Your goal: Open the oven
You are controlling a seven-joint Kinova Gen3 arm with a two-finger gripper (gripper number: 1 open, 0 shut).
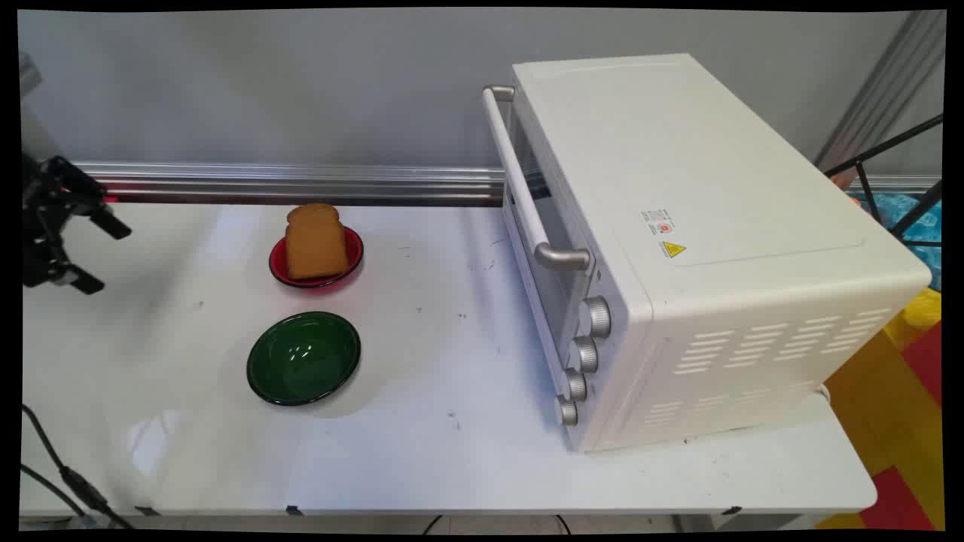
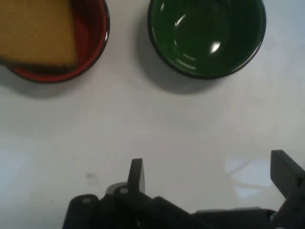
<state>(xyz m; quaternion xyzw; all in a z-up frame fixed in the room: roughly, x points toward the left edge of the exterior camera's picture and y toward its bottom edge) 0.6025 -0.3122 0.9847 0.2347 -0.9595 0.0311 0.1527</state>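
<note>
While the gripper [image 1: 96, 254] hangs over the table's [image 1: 452, 452] left edge, I see its fingers [image 2: 137, 174] spread wide with nothing between them. Ahead of it, well apart, sit two bowls: a red bowl [image 1: 280, 265] with a slice of toast [image 1: 316, 242] leaning in it, and an empty green bowl [image 1: 303, 358] just in front of that, nearer the camera. Off to the right stands the white oven [image 1: 700, 248], door shut, handle [image 1: 520, 181] facing the bowls, four knobs [image 1: 584, 354] down its front.
</note>
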